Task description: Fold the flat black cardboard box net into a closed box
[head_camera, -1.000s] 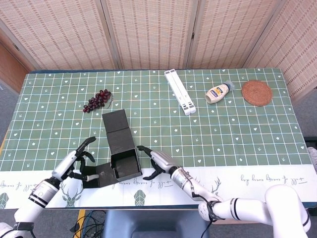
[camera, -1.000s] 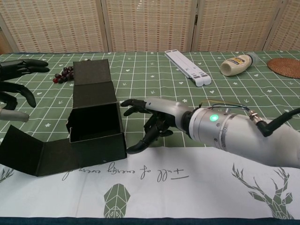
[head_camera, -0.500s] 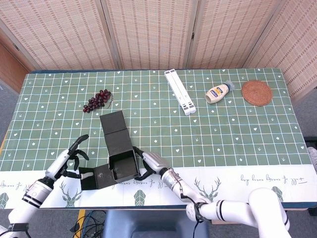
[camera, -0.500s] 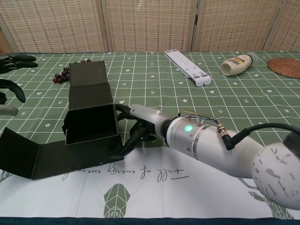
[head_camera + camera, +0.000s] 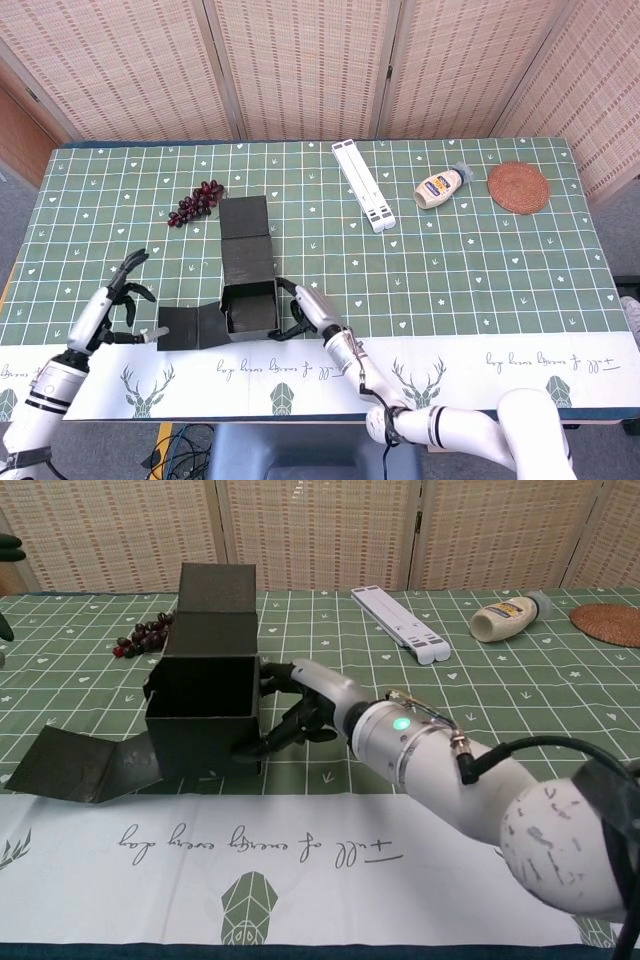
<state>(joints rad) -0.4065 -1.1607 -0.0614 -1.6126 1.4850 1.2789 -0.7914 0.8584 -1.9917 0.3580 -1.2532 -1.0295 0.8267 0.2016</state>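
The black cardboard box (image 5: 250,305) (image 5: 205,710) stands half folded near the table's front, open on top. Its lid panels (image 5: 246,240) (image 5: 214,605) rise at the back. One loose flap (image 5: 188,326) (image 5: 82,766) lies out to the left. My right hand (image 5: 300,313) (image 5: 300,705) clasps the box's right wall, fingers at the upper rim and thumb near the lower front corner. My left hand (image 5: 112,303) hovers open to the left of the flap, apart from it and holding nothing; the chest view catches only dark fingertips at its left edge.
A bunch of grapes (image 5: 197,203) (image 5: 148,637) lies just behind and left of the box. A white folding stand (image 5: 363,186) (image 5: 402,626), a mayonnaise bottle (image 5: 440,187) (image 5: 510,616) and a woven coaster (image 5: 518,187) sit at the back right. A white runner (image 5: 480,360) covers the front edge.
The box has slid away from the front edge and turned, with the right hand staying on its right wall. The lid panels now point straight back. My left hand has drawn off to the left.
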